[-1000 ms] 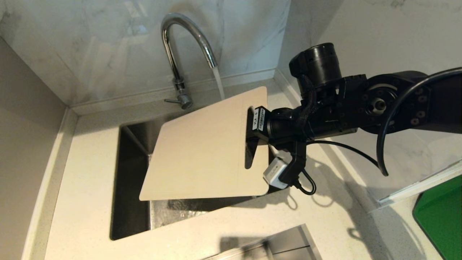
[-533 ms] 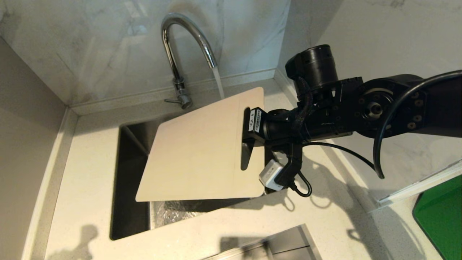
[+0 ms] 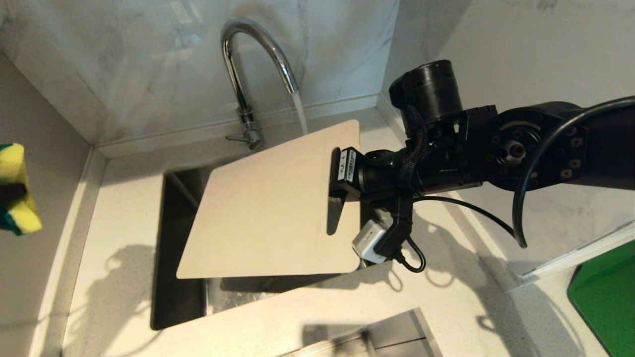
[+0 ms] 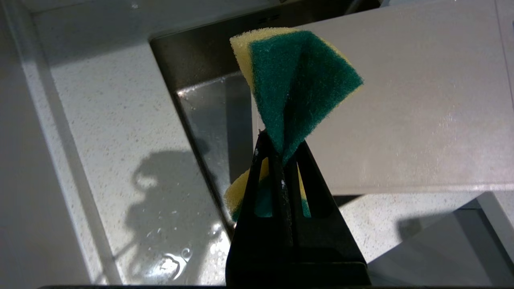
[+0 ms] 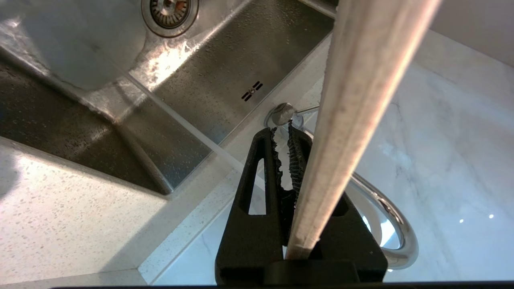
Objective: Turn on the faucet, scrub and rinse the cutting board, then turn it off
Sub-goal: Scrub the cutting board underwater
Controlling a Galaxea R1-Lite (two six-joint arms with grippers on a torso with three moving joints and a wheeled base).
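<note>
The chrome faucet [image 3: 248, 74] is running; a stream [image 3: 300, 111] falls behind the far edge of the cutting board [image 3: 268, 213]. The pale beige board hangs tilted over the sink [image 3: 178, 258]. My right gripper [image 3: 338, 196] is shut on it at the slot handle. In the right wrist view the board's edge [image 5: 353, 120] runs up from the base of the right gripper [image 5: 283, 132], with the faucet [image 5: 397, 233] behind. My left gripper [image 4: 281, 148] is shut on a yellow-and-green sponge [image 4: 293, 80], near the board [image 4: 421, 100]. The sponge [image 3: 15, 188] shows at the head view's left edge.
A bright green flat object [image 3: 605, 292] lies on the counter at the lower right. A steel recess [image 3: 392, 332] sits at the front edge. Marble walls close in behind and to the right. The sink's drain [image 5: 170, 10] shows below the board.
The sponge in my left gripper has come into the head view from the left, and its shadow has grown on the counter. The board has shifted slightly left with the right gripper.
</note>
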